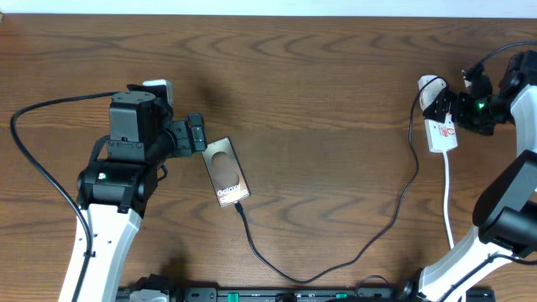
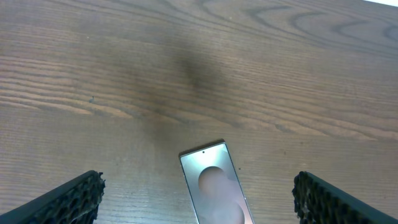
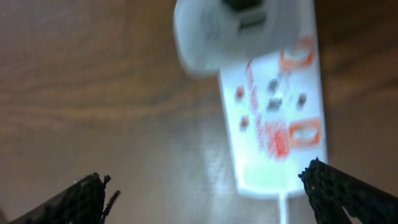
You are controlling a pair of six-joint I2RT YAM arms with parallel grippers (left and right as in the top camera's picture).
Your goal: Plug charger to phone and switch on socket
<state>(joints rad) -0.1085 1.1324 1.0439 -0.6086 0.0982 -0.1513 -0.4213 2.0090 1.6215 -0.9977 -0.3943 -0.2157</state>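
Both claws hang released: left claw (image 1: 196, 133) beside the shiny brownish-grey phone slab (image 1: 226, 171) on the wooden bench (image 1: 336, 67), right claw (image 1: 460, 107) above the white red-marked power strip (image 1: 440, 134). The thin black charger cable (image 1: 352, 252) looks limp; grip near its stiff plug (image 1: 238, 205).

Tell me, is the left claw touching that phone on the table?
Apart. The left wrist view shows the fingers of the open left gripper wide on either side of the phone, with bare table between each and it.
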